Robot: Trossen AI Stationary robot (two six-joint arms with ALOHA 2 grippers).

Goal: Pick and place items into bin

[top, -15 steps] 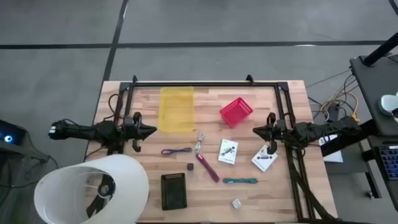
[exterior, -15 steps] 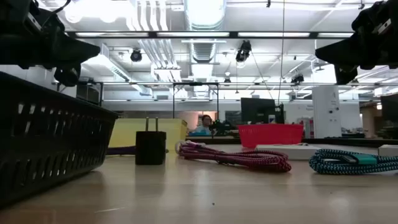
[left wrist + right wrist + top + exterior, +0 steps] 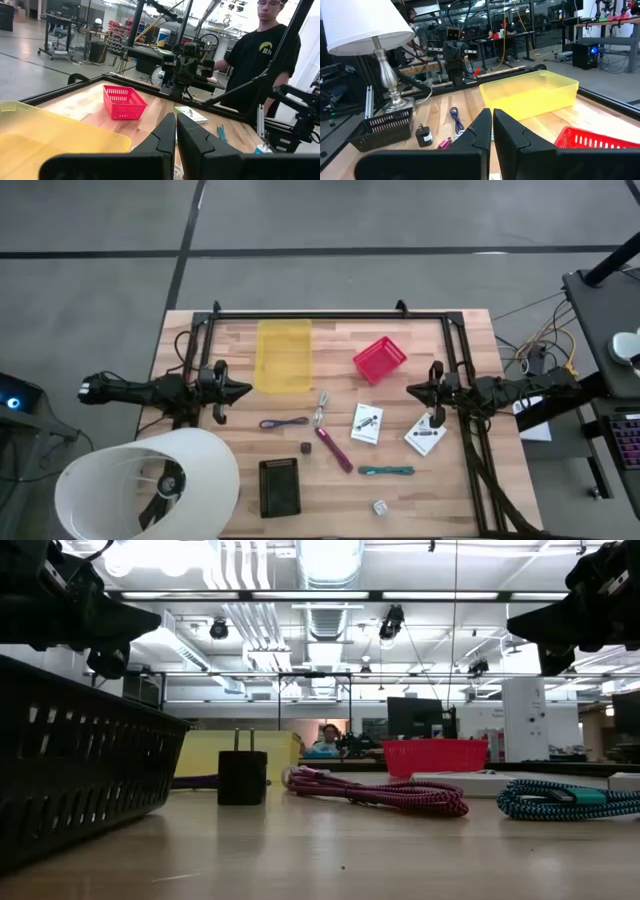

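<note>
While both arms wait at the table's sides, the high view shows the left gripper [image 3: 243, 391] and right gripper [image 3: 412, 390] clenched, empty, with two white packets [image 3: 367, 423], bundled cables (all loose) between them. Low view: braided magenta cable [image 3: 380, 792] beside teal one [image 3: 560, 800]. Wrist views: yellow bin [image 3: 530, 93], red basket [image 3: 124, 101].

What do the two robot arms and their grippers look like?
Both arms are dark, almost black, slim and jointed. The left gripper and the right gripper each end in two tapered black fingers forming a narrow point. Black cables run along the frame near each arm.
</note>
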